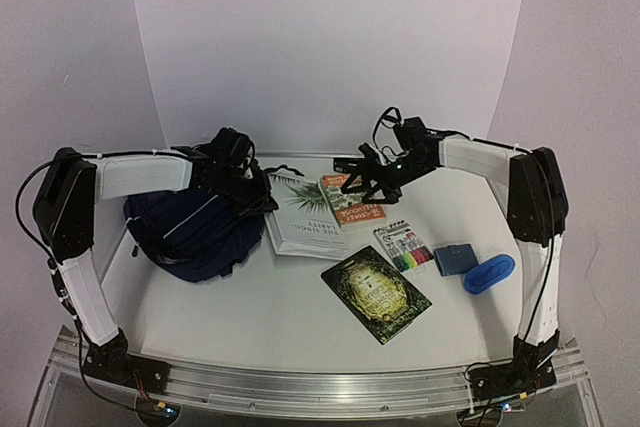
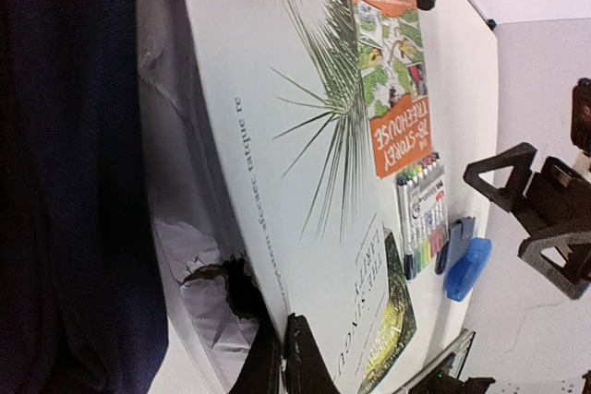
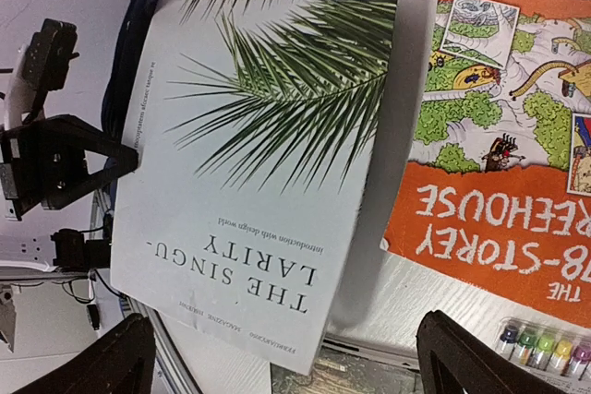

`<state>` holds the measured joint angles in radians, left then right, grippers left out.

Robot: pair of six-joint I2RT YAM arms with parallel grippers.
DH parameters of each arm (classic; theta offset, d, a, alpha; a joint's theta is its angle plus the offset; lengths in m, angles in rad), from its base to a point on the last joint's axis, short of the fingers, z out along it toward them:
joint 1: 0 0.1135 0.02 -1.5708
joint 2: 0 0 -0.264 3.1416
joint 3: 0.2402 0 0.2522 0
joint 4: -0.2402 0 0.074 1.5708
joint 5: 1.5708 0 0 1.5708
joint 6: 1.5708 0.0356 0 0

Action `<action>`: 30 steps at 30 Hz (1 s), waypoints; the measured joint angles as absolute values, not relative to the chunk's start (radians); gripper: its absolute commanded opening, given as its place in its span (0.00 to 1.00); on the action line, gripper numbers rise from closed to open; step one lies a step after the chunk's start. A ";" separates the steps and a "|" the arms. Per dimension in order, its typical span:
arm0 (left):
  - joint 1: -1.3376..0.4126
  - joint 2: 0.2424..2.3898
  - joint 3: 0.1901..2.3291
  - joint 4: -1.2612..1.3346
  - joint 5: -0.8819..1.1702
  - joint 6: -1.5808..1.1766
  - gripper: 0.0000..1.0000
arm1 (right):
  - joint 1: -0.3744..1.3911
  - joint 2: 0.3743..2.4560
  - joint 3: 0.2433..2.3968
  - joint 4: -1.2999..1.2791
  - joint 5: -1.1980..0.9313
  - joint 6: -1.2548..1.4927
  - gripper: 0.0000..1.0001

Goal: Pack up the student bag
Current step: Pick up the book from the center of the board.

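Presently we record: student bag [image 1: 190,232], left of the magazine [image 1: 300,212], just beside the left gripper [image 2: 284,339], whose fingers pinch the magazine's edge; right gripper [image 3: 286,329] fingers spread, well apart from the bag.

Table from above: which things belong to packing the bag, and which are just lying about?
In hand: student bag, white magazine beside it.
Lying about, likely packed later: orange book, green book, marker pack, blue pouch, blue case.
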<state>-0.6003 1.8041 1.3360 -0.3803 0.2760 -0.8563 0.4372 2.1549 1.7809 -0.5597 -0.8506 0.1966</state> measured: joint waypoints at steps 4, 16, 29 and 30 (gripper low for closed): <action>-0.596 1.773 1.329 -0.351 0.338 -0.825 0.00 | 0.429 2.153 1.755 -0.559 -0.922 0.202 0.98; -0.581 1.617 1.326 -0.238 0.452 -0.758 0.00 | 0.442 2.149 1.705 -0.568 -1.075 0.212 0.98; -0.544 1.603 1.326 -0.116 0.607 -0.834 0.00 | 0.442 2.128 1.796 -0.570 -1.238 0.309 0.67; -0.542 1.603 1.326 -0.107 0.613 -0.840 0.00 | 0.442 2.124 1.802 -0.569 -1.241 0.322 0.63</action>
<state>-0.5417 1.6032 1.3255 -0.1068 0.6135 -0.8402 0.4419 2.1242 1.8019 -0.5691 -1.2412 0.3219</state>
